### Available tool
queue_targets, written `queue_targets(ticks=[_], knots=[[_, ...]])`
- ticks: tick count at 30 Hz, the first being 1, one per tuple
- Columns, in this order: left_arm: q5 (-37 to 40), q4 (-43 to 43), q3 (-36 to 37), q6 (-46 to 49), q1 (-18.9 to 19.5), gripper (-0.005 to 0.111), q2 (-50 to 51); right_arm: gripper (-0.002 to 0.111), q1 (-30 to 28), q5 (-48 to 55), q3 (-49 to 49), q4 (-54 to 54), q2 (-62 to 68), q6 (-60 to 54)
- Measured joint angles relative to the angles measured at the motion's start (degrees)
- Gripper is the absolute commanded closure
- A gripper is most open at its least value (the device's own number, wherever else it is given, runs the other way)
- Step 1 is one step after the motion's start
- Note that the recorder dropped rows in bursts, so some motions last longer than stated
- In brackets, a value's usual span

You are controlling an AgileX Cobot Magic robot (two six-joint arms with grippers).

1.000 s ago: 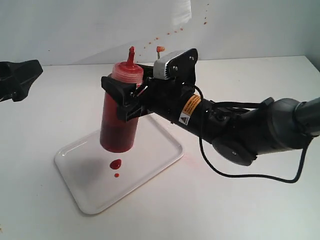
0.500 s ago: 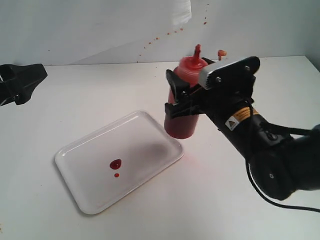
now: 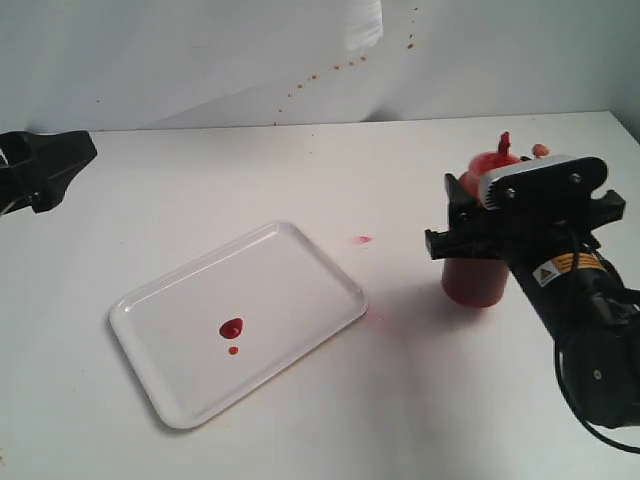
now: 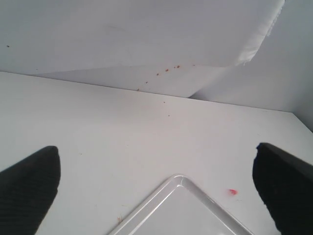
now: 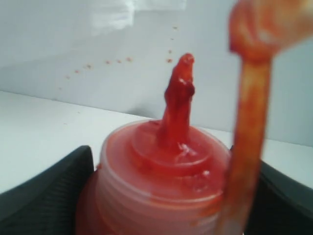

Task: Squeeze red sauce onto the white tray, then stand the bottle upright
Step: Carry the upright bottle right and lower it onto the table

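The white tray [image 3: 290, 300] lies at centre left with a blob of red sauce [image 3: 231, 327] and a tinier drop beside it. To its right, off the tray, the bottle [image 3: 476, 280] is upright with its base at the table; whether it rests there I cannot tell. My right gripper [image 3: 478, 235] is shut on the bottle. The right wrist view looks down on the bottle's cap and nozzle [image 5: 178, 105] between the black fingers [image 5: 46, 188], tethered tip cover [image 5: 264, 24] alongside. My left gripper [image 4: 156, 196] stands open to the left of the tray [image 4: 181, 183], holding nothing.
A small red stain [image 3: 364, 239] marks the table between tray and bottle, also seen as a red spot [image 4: 232, 192] in the left wrist view. Red specks dot the back wall [image 3: 330, 72]. The left arm [image 3: 40, 170] sits at the far left edge.
My right gripper has carried the bottle from above the tray rightwards and down, off the tray to the table's right side. The left arm has hardly moved.
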Motion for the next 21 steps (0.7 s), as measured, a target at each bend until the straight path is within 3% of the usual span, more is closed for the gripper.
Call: queue_targets(ticks=[6,13,15,18,21], knots=[[0.0,0.0,0.0,0.0,0.0,0.004,0.0,0.103,-6.32,0.0,1.58,-4.29,0.0,0.0],[0.0,0.0,0.0,0.0,0.0,0.004,0.0,0.102,-7.09,0.24,1.58,-6.42,0.0,-1.88],[0.0,0.0,0.0,0.0,0.0,0.004,0.0,0.093,-7.09,0.81,1.58,-5.74,0.0,-2.08],[0.0,0.0,0.0,0.0,0.0,0.004,0.0,0.071,-7.09,0.91,1.58,-5.59,0.0,-2.1],[0.0,0.0,0.0,0.0,0.0,0.004,0.0,0.059,-7.09,2.21,1.58,-4.92,0.0,-0.73]])
